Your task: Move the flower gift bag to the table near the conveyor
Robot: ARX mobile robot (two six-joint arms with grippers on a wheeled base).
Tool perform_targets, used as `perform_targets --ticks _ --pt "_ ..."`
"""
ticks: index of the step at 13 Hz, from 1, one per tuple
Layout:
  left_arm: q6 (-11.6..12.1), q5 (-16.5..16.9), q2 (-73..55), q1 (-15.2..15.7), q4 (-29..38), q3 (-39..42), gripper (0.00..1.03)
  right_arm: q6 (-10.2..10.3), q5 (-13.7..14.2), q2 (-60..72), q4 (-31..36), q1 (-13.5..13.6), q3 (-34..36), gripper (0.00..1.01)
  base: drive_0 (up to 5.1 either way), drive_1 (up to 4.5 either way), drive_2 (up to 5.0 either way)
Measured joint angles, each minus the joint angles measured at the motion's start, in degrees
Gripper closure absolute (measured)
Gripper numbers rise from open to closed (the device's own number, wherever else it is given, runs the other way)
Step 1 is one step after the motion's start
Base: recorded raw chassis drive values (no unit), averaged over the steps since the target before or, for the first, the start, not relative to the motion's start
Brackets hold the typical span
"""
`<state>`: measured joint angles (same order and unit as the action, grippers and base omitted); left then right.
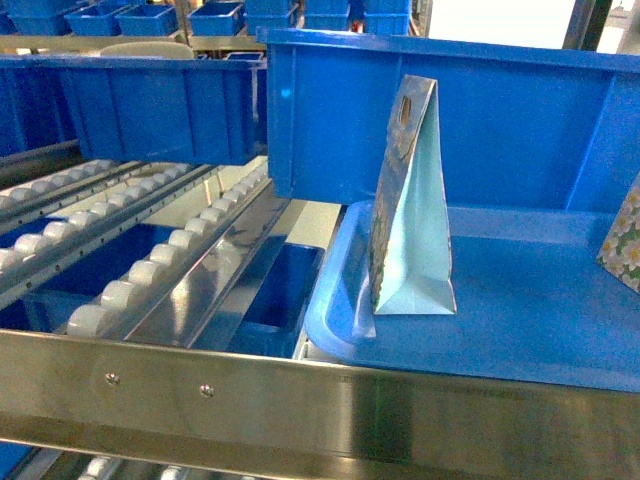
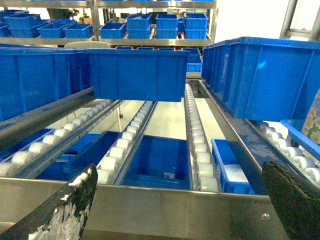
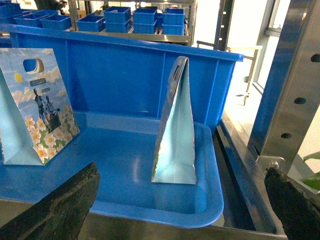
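One flower gift bag [image 1: 412, 210] stands upright and edge-on in a shallow blue tray [image 1: 520, 330], showing its pale blue side. In the right wrist view this bag [image 3: 177, 130] is just ahead of my right gripper [image 3: 182, 173], which is open, with dark fingers [image 3: 55, 210] at the bottom corners and nothing between them. A second flower gift bag [image 3: 35, 107] stands to the left, its daisy face showing. My left gripper [image 2: 178, 172] is open and empty over the conveyor [image 2: 197, 145] and its steel front bar. The table is out of view.
A tall blue bin [image 1: 480, 110] stands right behind the tray. More blue bins [image 2: 132, 72] sit on the roller lanes, and others [image 2: 160, 165] lie beneath them. A steel frame bar [image 1: 300, 400] crosses the front. A steel upright [image 3: 290, 85] rises at the tray's right.
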<state>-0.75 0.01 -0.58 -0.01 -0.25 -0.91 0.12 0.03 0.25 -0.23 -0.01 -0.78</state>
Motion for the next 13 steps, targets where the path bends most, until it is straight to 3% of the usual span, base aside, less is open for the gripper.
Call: perform_targets --ticks 9,10,11,12,13 --pt "-0.1 -0.2 -0.7 -0.5 1.4 0.0 0.05 -0.2 -0.4 0.3 0.7 0.0 0.0 0.03 0.0 0.00 0.0" --pt "0.1 -4.5 -10.7 -6.0 11.3 -1.9 0.05 -1.2 -0.9 7.3 8.0 0.7 -1.0 0.03 0.0 0.00 0.0" --pt "0.2 -5.9 -19.5 -8.9 16.6 -4.9 0.05 -2.2 0.3 14.0 12.4 2.8 -2.3 0.03 0.0 0.00 0.0" --pt "0.3 -7.4 -30.2 -10.7 21.7 -9.1 0.05 -3.2 3.2 23.5 19.6 7.4 -5.1 0.03 0.0 0.00 0.0" --pt "-0.6 -8.0 -36.3 -12.2 22.5 -11.5 0.05 -3.9 4.5 29.9 23.8 10.1 -7.1 0.03 0.0 0.00 0.0"
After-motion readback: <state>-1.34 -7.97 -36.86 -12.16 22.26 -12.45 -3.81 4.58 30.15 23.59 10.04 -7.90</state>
